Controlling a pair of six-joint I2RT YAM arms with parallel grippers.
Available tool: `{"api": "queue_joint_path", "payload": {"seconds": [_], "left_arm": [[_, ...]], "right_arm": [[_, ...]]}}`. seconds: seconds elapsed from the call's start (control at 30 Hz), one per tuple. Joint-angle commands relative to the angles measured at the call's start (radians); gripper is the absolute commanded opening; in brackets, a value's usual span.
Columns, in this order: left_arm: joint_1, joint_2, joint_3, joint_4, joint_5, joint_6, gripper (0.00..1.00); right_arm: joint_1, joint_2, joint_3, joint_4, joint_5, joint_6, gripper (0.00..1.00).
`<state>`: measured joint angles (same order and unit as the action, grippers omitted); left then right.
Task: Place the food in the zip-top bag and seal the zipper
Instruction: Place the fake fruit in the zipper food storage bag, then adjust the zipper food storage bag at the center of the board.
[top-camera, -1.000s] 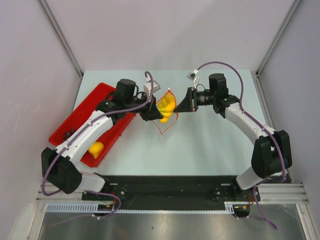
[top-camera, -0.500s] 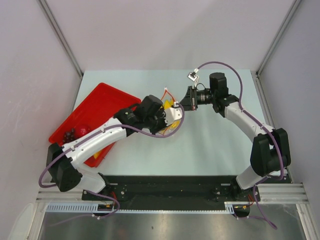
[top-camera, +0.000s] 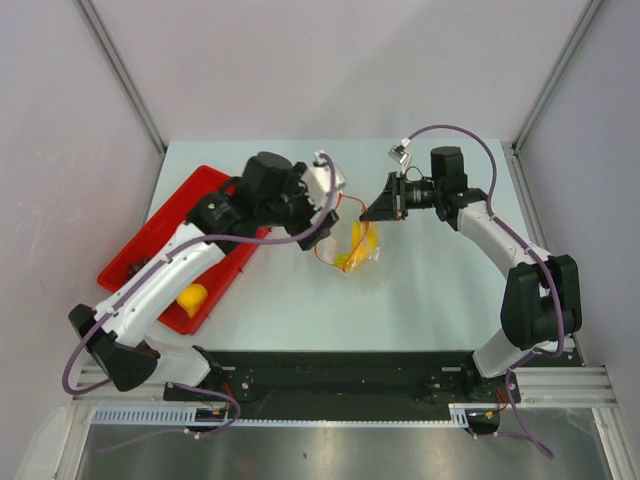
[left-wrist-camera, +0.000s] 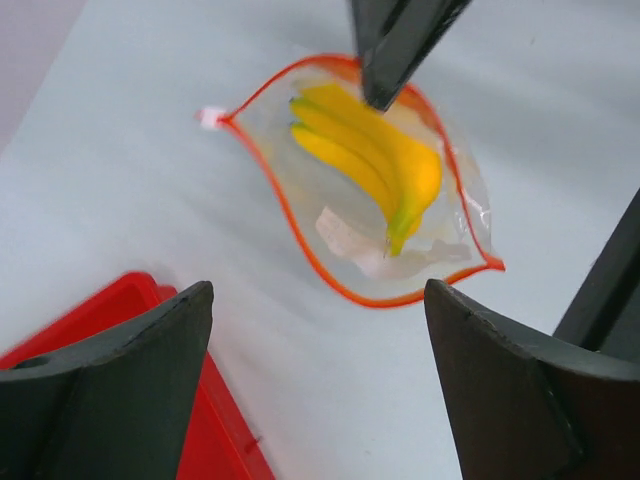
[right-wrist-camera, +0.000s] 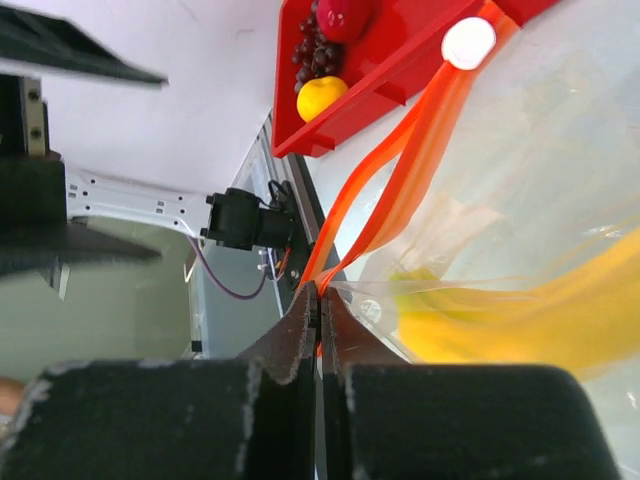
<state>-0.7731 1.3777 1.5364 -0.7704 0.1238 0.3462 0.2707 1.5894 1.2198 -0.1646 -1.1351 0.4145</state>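
The clear zip-top bag (top-camera: 358, 248) hangs with its mouth open, and the yellow banana bunch (left-wrist-camera: 375, 160) lies inside it. The red-orange zipper (left-wrist-camera: 290, 235) rims the mouth. My right gripper (right-wrist-camera: 320, 298) is shut on the zipper's edge and holds the bag up from the right. My left gripper (left-wrist-camera: 315, 310) is open and empty, just left of and above the bag. The round yellow-orange fruit (right-wrist-camera: 320, 97), the red fruit (right-wrist-camera: 345, 14) and the grape cluster (right-wrist-camera: 309, 48) lie in the red tray (top-camera: 186, 207).
The red tray lies at the table's left side, partly under my left arm. The yellow-orange fruit (top-camera: 192, 297) sits at its near end. A white tab (right-wrist-camera: 468, 42) marks one end of the zipper. Frame posts stand at the table's far corners.
My left gripper has opened and let go of the bag's edge, then drawn back from the mouth. The bag and right gripper have shifted slightly right.
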Motion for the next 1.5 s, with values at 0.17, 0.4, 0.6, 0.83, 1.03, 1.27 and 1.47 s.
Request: {"api": "queue_joint_path", "payload": {"seconds": [0.17,0.4,0.6,0.83,1.03,1.27,1.47], "left_arm": [[0.336,-0.066,-0.222,0.072,0.362,-0.338,0.89],[0.33,0.003,-0.285,0.25,0.422,-0.481,0.99],[0.295,0.106,-0.276,0.261,0.398,-0.486,0.74],[0.261,0.123,-0.213,0.124,0.431,-0.434,0.0],[0.25,-0.012,-0.019,-0.08,0.444,-0.351,0.0],[0.254,0.05,-0.079,-0.146,0.359,-0.282,0.0],[0.293,0.054,-0.053,-0.141,0.327,-0.253,0.05]], "right_arm": [[-0.027,-0.006,0.041,0.022,-0.055,0.004,0.0],[-0.022,-0.016,0.041,0.039,-0.051,0.014,0.0],[-0.016,-0.031,0.041,0.037,-0.051,0.029,0.0],[-0.007,-0.057,0.041,0.096,-0.058,0.101,0.0],[-0.053,-0.17,0.041,-0.068,0.055,0.077,0.0],[0.024,-0.108,0.086,-0.247,0.273,-0.08,0.0],[0.062,-0.095,0.144,-0.306,0.339,-0.184,0.0]]}}
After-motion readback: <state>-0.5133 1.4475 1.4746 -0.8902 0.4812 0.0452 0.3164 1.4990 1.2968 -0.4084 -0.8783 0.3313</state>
